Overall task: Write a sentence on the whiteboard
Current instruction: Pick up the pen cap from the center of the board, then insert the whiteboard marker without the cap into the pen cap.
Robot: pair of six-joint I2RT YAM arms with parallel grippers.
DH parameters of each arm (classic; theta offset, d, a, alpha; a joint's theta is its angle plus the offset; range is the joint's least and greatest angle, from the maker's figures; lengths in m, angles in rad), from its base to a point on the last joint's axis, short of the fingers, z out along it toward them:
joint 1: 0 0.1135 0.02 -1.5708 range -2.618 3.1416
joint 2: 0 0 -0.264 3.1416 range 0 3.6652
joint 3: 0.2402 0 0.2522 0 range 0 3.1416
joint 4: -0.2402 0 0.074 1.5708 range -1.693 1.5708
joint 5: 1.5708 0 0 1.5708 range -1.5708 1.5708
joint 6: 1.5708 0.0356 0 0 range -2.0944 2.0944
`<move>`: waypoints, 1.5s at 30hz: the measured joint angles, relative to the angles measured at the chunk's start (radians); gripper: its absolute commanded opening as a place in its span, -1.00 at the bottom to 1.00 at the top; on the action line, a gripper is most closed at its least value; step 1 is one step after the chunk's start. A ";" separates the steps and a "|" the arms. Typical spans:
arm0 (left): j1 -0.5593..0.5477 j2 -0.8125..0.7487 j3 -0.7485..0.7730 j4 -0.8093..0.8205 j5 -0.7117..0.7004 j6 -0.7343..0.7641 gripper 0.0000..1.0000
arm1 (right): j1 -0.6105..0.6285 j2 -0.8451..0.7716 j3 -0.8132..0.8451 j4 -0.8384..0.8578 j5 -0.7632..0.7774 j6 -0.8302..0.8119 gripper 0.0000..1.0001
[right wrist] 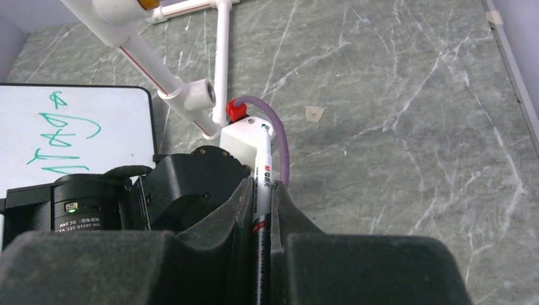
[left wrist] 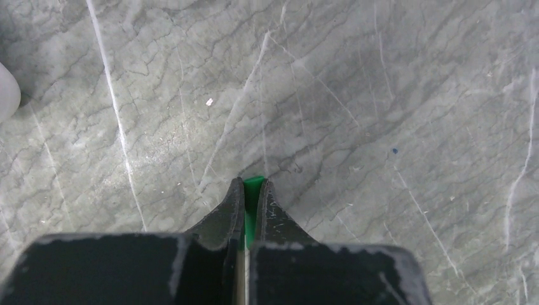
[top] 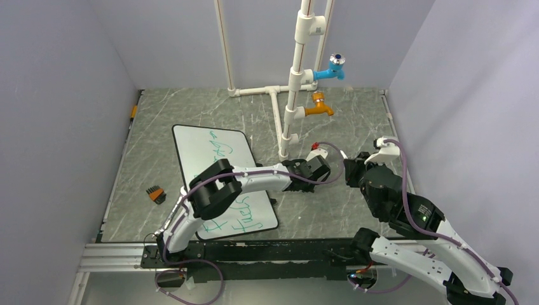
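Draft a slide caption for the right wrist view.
Right claw shut on a white marker; whiteboard with green writing at left.

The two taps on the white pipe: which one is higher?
The blue tap; the orange tap sits below it on the same white pipe.
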 measured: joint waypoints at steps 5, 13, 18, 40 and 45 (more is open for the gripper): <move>0.000 -0.021 -0.045 0.057 0.000 -0.014 -1.00 | 0.000 -0.002 0.000 0.000 0.002 -0.006 -1.00; -0.010 -0.134 -0.177 0.074 0.026 -0.027 -1.00 | 0.000 -0.003 0.000 0.009 0.006 -0.029 -1.00; -0.023 -0.317 -0.258 0.075 0.029 -0.027 -1.00 | 0.000 -0.016 0.001 0.031 0.005 -0.044 -1.00; 0.074 -1.137 -0.512 0.065 -0.208 -0.047 -1.00 | 0.000 -0.029 -0.006 0.300 -0.259 -0.179 -1.00; 0.173 -1.243 -0.590 0.095 -0.182 -0.069 -1.00 | 0.000 -0.018 -0.027 0.405 -0.439 -0.219 -1.00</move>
